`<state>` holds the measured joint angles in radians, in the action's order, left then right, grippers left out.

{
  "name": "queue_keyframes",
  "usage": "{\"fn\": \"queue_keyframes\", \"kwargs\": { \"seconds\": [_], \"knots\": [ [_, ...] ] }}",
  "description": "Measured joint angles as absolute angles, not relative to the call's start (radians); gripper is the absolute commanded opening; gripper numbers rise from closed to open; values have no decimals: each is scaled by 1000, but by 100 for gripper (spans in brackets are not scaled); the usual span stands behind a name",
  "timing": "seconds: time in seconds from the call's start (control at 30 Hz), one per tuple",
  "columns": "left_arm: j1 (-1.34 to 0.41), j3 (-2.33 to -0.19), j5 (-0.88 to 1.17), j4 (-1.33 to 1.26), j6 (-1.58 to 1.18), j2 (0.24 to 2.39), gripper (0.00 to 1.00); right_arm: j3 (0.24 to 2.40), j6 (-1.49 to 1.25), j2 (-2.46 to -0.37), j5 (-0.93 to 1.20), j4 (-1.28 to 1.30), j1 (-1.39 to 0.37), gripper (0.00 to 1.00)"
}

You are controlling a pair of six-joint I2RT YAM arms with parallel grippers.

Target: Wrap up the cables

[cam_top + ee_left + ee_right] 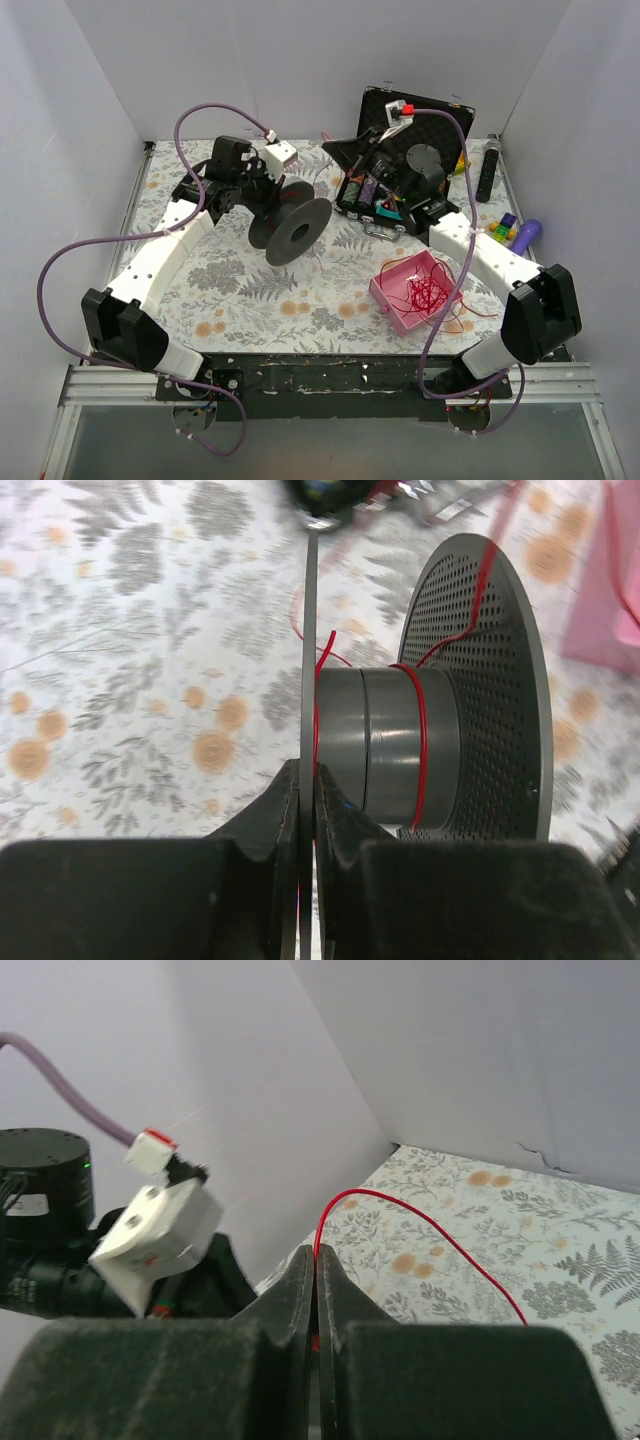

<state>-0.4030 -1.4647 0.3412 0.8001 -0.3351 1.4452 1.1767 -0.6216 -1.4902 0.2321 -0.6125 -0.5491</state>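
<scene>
The red wire [422,740] shows at least one turn around the grey hub of the spool [385,745], with a strand rising across the perforated far flange. Most of it lies as a loose tangle [427,290] in the pink tray [392,290], on the right and nearer the arm bases.

The left gripper [307,780] is pinched tight on the thin edge of the spool's other flange and holds the spool at mid-table. The right gripper [317,1260] is closed on a strand of wire that arcs up from its fingers and falls away to the right. It sits at the far side, by the open black case [420,105]. I cannot tell whether that strand runs straight to the hub.

To wind well, the right arm should probably keep light tension and lay each turn beside the last. Slack should come slowly from the tray so the tangle does not lift or knot.
</scene>
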Motion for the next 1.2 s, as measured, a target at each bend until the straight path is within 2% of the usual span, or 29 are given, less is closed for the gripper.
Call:
{"fn": "queue_keyframes", "kwargs": {
  "seconds": [0.37,0.6,0.73,0.8,0.9,0.97,1.03,1.2],
  "knots": [
    [-401,-1425,-61,422,-394,1459,0,1214,-464,-1446,15,-544,-727,1],
    [-403,-1380,-204,204,-402,1477,0,1198,-578,-1514,6,-607,-764,1],
    [-401,-1382,-250,128,-437,1517,0,1199,-650,-1588,23,-642,-794,15],
    [-402,-1395,-252,128,-457,1542,0,1200,-669,-1613,33,-648,-808,30],
    [-398,-1443,-249,140,-488,1582,0,1200,-683,-1629,64,-636,-826,43],
    [-391,-1491,-237,164,-511,1601,0,1193,-673,-1624,85,-635,-833,60],
    [-381,-1546,-220,196,-531,1610,0,1164,-636,-1602,116,-629,-836,70],
    [-368,-1698,-169,255,-572,1611,0,1097,-432,-1531,215,-544,-836,76]
  ]
}}
